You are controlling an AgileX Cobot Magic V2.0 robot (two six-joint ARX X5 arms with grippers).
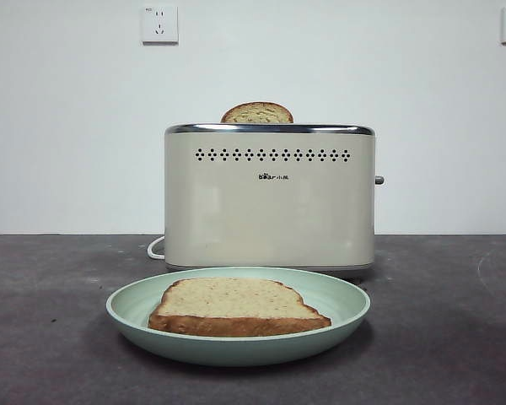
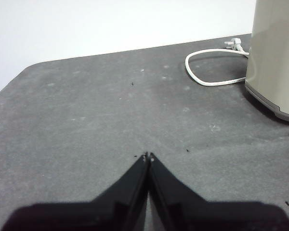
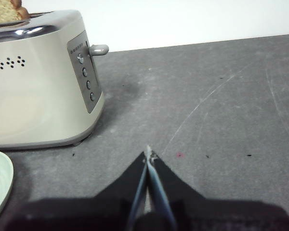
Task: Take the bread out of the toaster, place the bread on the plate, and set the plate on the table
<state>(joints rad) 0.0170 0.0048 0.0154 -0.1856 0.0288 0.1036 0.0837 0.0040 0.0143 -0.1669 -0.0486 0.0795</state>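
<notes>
Left gripper [image 2: 148, 156]: we saw its jaws pressed together, holding nothing, low over bare bench [image 2: 86, 120] to the left of the toaster [image 2: 274, 57], white power cord [image 2: 207, 67] looped on the bench by that end. Right gripper [image 3: 148, 154]: jaws likewise closed and empty, over bench to the right of the toaster's lever [image 3: 98, 48] end. Both sat well clear of the work.

Outward: the bread [image 1: 236, 305] lay flat in the plate [image 1: 337, 295], and the plate rested on the bench just in front of the toaster. We judged all three steps done; nothing obviously left beyond parking the arms.

Count: one toaster, one plate, two slices – one on the plate, a second slice [image 1: 257, 113] poking up from the toaster's slot. Two wall sockets [image 1: 159, 24] on the far wall.
</notes>
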